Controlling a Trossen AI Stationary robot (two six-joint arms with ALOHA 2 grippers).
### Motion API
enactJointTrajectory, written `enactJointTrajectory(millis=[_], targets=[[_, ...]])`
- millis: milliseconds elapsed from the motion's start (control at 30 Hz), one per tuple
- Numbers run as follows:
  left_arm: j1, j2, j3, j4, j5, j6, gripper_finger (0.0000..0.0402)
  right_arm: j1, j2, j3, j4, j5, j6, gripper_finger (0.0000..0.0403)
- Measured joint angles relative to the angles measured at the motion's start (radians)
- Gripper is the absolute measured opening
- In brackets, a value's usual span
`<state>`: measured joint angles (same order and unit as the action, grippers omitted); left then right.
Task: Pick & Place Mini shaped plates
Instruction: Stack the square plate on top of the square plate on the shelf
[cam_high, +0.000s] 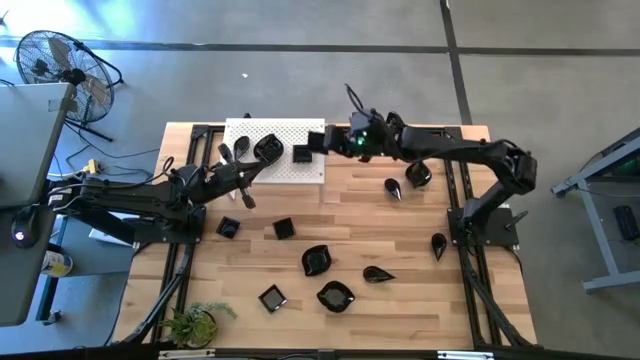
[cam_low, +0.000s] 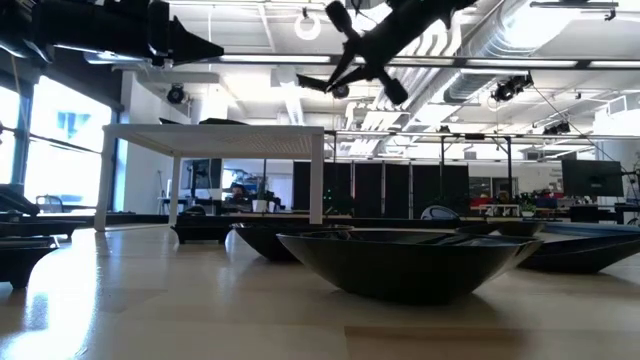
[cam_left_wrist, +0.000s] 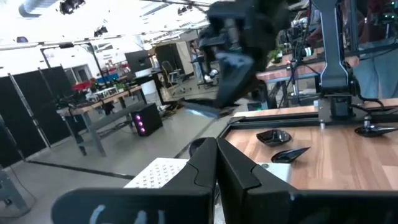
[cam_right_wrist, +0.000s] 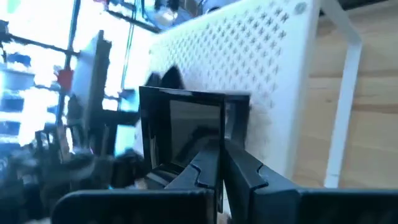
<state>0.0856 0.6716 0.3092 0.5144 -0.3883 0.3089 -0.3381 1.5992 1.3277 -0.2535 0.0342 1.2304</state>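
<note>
Three mini shaped plates already rest on the white perforated board (cam_high: 285, 140) at the far side of the table (cam_high: 400, 310): a leaf-shaped one (cam_high: 232, 151), a rounded one (cam_high: 267, 149) and a square one (cam_high: 302, 154). A fourth, a square plate (cam_high: 316, 139), is pinched by its rim in the right gripper (cam_high: 328, 139), whose fingers are closed on it just above the board's right end; the right wrist view shows the same square plate (cam_right_wrist: 180, 134) held upright between those fingers with the board (cam_right_wrist: 249, 74) right behind it. So the step in hand looks like a placement about to finish. The left gripper (cam_high: 247, 178) hovers with its fingers shut and empty, near the board's front edge. Well over half of the work seems left: on the wooden top there still lie two plates near the right arm (cam_high: 419, 176) (cam_high: 393, 186), a teardrop by the right edge (cam_high: 439, 243), two small squares (cam_high: 228, 227) (cam_high: 284, 229), and a front group of a wavy plate (cam_high: 317, 260), a leaf (cam_high: 378, 274), a square (cam_high: 272, 297) and a rounded plate (cam_high: 334, 296).
</note>
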Motion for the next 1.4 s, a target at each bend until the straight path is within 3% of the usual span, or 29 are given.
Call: enactJointTrajectory(millis=[233,367,833,1133,1400], targets=[[0.000,0.000,0.000,0.000,-0.007,0.001,0.0001,-0.037,0.071,0.001,0.013,-0.098,0.095,0.0007],[0.000,0.000,0.000,0.003,-0.007,0.009,0.0001,-0.032,0.102,0.047,-0.014,-0.098,0.095,0.0007],[0.000,0.000,0.000,0.007,-0.007,0.026,0.0001,-0.006,0.277,0.327,-0.219,-0.090,-0.073,0.0007],[0.000,0.000,0.000,0.004,-0.006,0.026,0.0001,-0.009,0.282,0.332,-0.256,-0.070,-0.079,0.0011],[0.000,0.000,0.000,0.004,-0.006,0.024,0.0001,-0.009,0.282,0.332,-0.250,-0.068,-0.087,0.0057]])
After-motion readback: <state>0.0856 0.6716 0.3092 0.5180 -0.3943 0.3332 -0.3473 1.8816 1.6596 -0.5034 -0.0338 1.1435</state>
